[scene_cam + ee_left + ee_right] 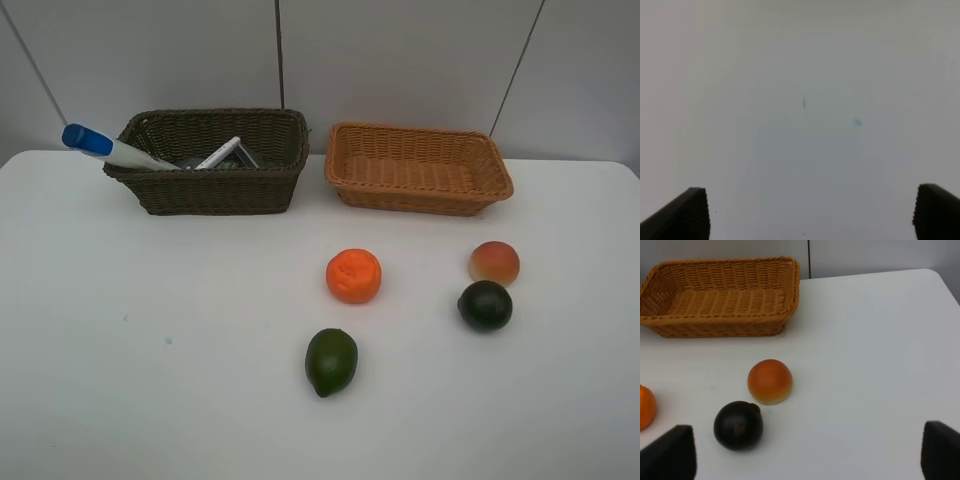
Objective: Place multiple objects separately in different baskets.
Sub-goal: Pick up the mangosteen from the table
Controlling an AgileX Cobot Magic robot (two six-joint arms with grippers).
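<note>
Rolling is the chief risk, I judge, since all four fruits lie loose on the bench [150, 330] in front of the tan basket [418, 195]. The lime [331, 361], farthest from that basket, could squirt away under an off-centre pinch. The dark fruit [485, 305] and the peach [494, 262] sit just beside each other before the basket's right end, so a wide hand closing on one may knock the other. The orange [353, 275] lies apart, before the basket's left end. Both hands are spread wide and hold nothing: the right hand [805, 452] faces the dark fruit and peach, while the left hand [812, 215] sees only bare bench. The tan basket is empty. The dark basket [205, 190] beside it holds the marker [218, 153] and the tube [105, 147], which overhangs the rim and could tip out if bumped.
</note>
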